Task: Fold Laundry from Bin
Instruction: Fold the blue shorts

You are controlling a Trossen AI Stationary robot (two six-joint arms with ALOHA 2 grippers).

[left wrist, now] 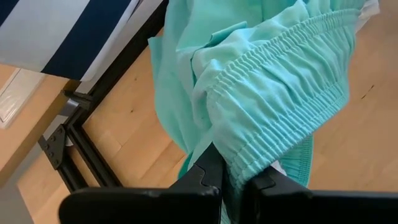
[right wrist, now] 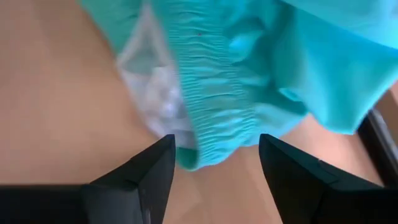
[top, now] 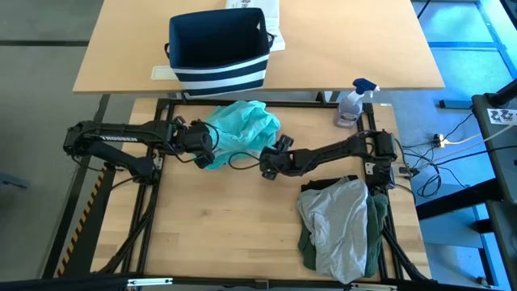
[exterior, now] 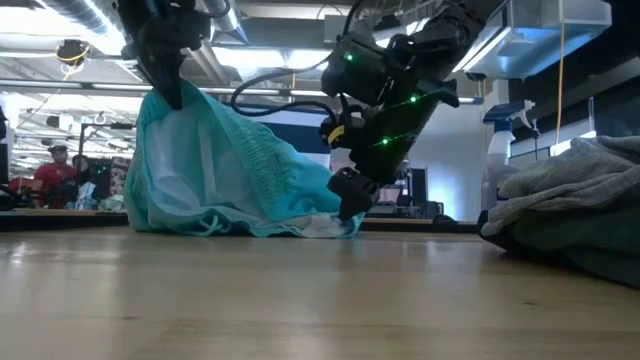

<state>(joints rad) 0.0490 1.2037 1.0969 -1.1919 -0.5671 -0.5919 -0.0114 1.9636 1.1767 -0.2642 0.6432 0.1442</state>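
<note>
The left claw [top: 212, 145], clenched on the elastic waistband of the teal-green garment [top: 241, 129], lifts it off the surface [top: 226, 234] just before the bin [top: 216, 50], while the released right claw [right wrist: 214, 158] straddles the hem, apparently needing to close there to spread it.

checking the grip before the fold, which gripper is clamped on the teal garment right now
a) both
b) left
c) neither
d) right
b) the left gripper is shut on the elastic band of the teal garment, while the right gripper stands open with the cloth's edge between its fingers, not pinched.
</note>
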